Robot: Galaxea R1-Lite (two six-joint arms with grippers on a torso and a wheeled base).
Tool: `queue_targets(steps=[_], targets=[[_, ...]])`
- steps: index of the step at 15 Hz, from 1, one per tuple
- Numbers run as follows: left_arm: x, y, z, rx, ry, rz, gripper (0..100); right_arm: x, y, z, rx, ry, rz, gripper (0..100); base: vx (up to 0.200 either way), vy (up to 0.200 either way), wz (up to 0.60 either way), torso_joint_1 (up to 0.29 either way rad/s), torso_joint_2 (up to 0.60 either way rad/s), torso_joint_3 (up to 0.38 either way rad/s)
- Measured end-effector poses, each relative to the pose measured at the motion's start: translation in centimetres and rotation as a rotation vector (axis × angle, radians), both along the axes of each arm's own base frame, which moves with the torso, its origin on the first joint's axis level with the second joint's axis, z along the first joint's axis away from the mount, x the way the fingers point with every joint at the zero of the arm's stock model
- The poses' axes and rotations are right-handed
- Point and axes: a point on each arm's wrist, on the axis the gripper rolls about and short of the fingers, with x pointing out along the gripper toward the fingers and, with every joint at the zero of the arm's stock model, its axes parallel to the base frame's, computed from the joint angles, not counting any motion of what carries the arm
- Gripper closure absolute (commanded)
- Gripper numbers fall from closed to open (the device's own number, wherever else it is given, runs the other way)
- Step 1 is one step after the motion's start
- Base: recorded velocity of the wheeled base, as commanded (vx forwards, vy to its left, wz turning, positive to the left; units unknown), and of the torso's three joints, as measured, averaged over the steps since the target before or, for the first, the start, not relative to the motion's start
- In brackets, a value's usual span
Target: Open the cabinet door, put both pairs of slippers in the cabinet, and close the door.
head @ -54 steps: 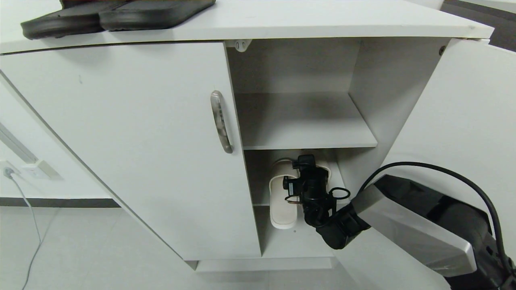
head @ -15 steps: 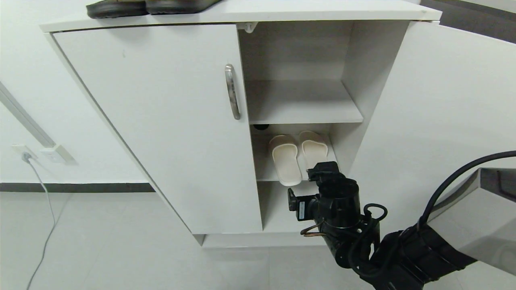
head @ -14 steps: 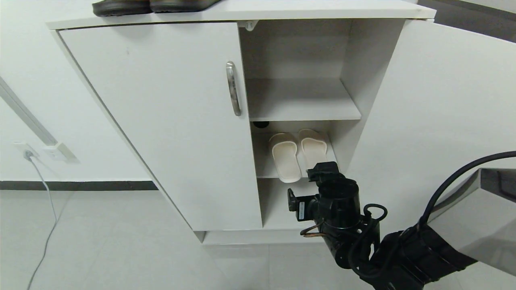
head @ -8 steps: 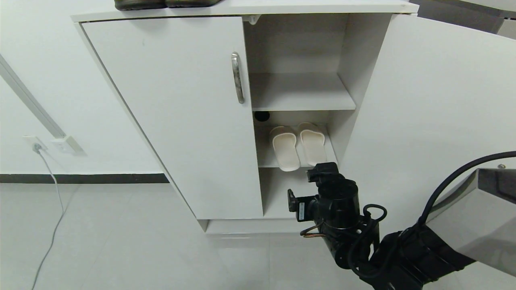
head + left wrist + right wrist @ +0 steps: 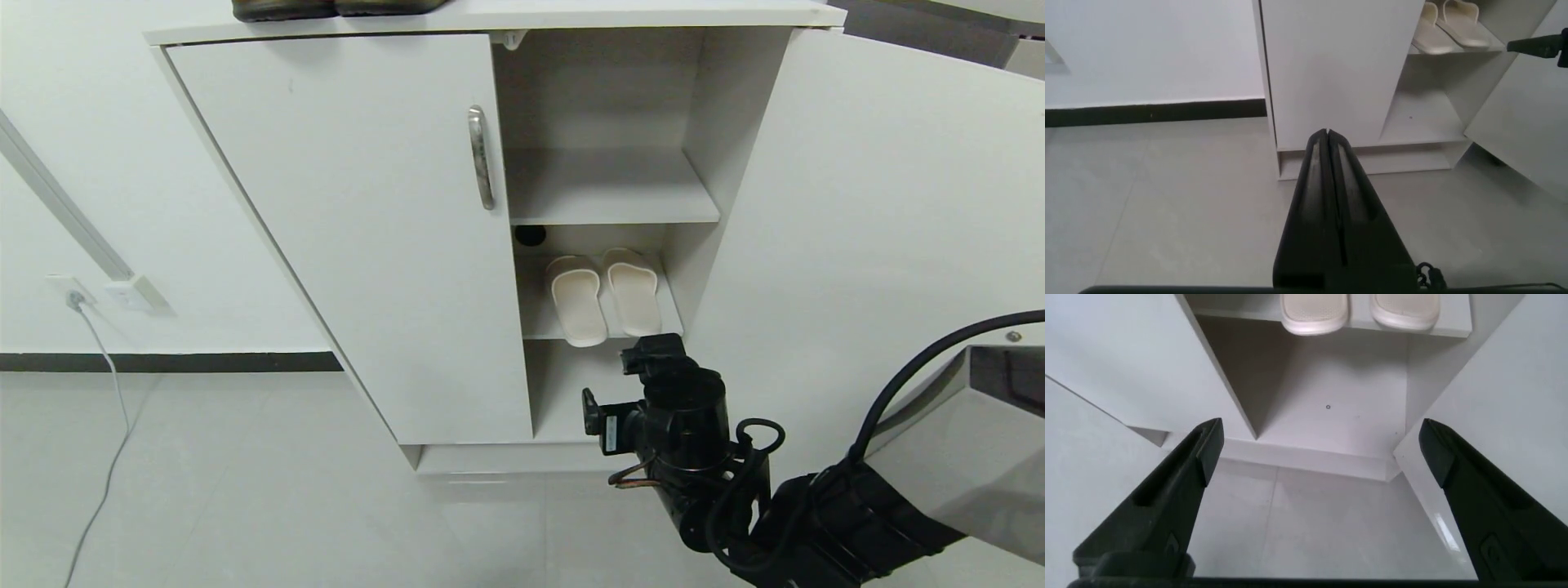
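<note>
Fingers [image 5: 1180,486] of the right gripper [image 5: 1320,433] are spread wide with nothing between them. It hangs low in front of the open cabinet [image 5: 343,229], pointing at the bottom compartment. Left gripper [image 5: 1327,135]: fingers [image 5: 1315,196] pressed flat together, empty, over the floor [image 5: 1167,204] and well apart from the cabinet.

White slippers [image 5: 578,300] lie side by side on the middle shelf [image 5: 671,314], toes inward; I count that pair as done. Dark slippers [image 5: 282,8] sit on the cabinet top [image 5: 612,15], cut by the edge of the head view. Right door [image 5: 882,204] is swung fully open.

Judgement on handling:
- The dark pair looks like moulded foam or rubber, so I expect it to be light, somewhat bendy and matte enough not to slip.
- I would pinch the two soles together along their touching inner edges, near mid-length, so that both lift as one and neither droops.
- A hold at the toe or heel would probably let them sag and fan apart.
- The upper shelf [image 5: 604,188] looks the natural place for them.
- The door is a stiff, light panel. Push on its outer face near the free edge, slowly.
</note>
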Motion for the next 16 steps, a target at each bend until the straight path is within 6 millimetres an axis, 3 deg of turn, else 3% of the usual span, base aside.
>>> queue_targets(steps=[4, 16], targets=[[0.00, 0.00, 0.00, 0.000, 0.000, 0.000, 100, -0.03, -0.03, -0.06, -0.002, 0.002, 0.000, 0, 0.000, 0.000, 0.00, 0.002, 0.00, 0.063], [0.00, 0.00, 0.00, 0.000, 0.000, 0.000, 100, -0.09, -0.12, -0.16, -0.010, 0.002, -0.011, 0, 0.000, 0.000, 0.00, 0.002, 0.00, 0.194]])
